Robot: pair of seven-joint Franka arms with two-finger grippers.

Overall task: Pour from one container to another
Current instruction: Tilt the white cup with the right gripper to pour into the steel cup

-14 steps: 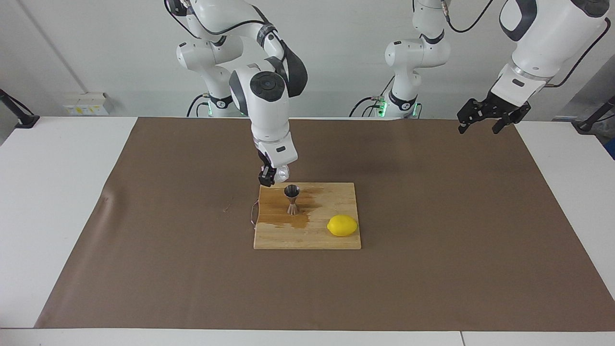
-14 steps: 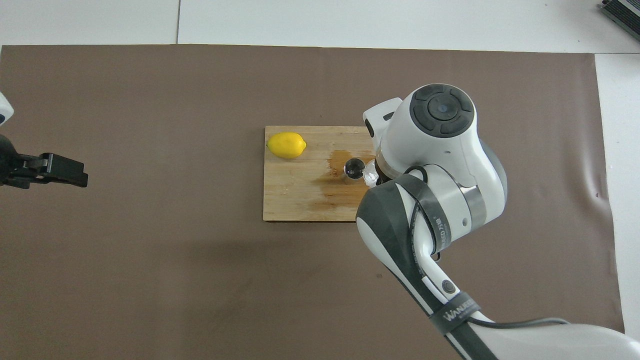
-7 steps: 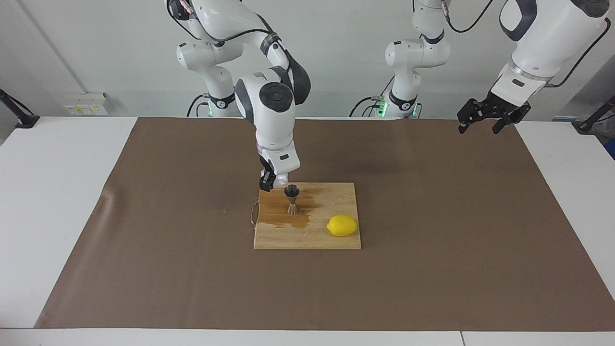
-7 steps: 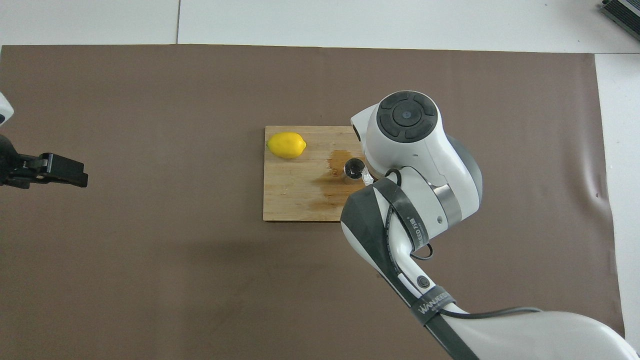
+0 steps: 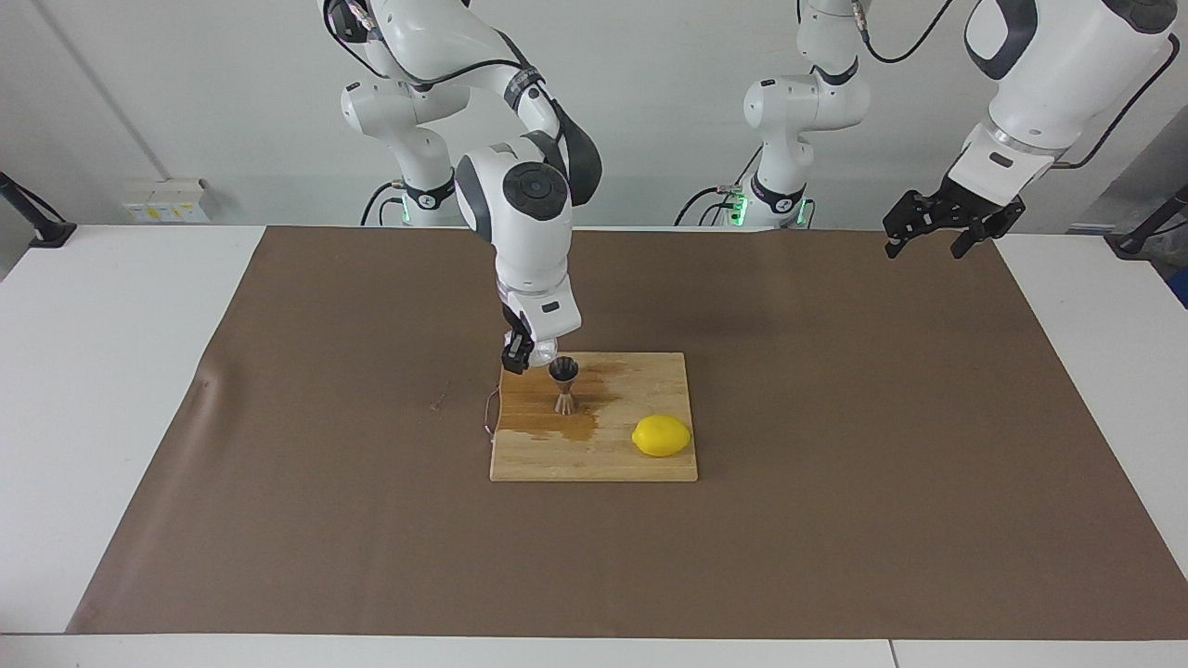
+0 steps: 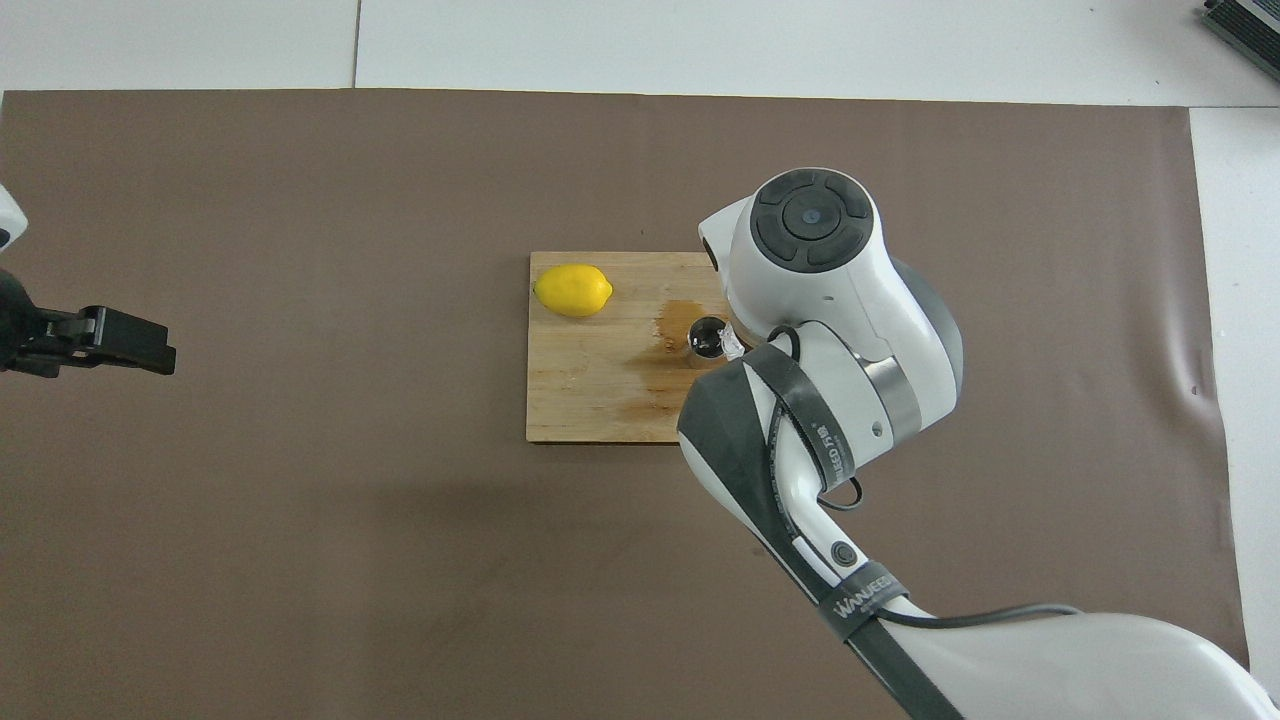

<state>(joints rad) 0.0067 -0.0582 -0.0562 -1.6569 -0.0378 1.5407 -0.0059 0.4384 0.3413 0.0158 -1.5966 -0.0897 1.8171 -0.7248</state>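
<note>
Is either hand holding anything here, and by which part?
The right hand holds the glass cup by its side wall, tipped over the jigger. The left hand holds nothing.

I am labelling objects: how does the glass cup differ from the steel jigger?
The glass cup is clear and squat; the steel jigger is shiny metal, waisted like an hourglass. The cup hangs tilted in the right pincer; the jigger stands upright on the wooden board. Both are small vessels.

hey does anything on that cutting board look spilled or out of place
Yes. The pale wooden cutting board carries a dark wet-looking stain spreading around the small hourglass-shaped steel jigger, which suggests spilled liquid. The yellow lemon lies clear of it.
</note>
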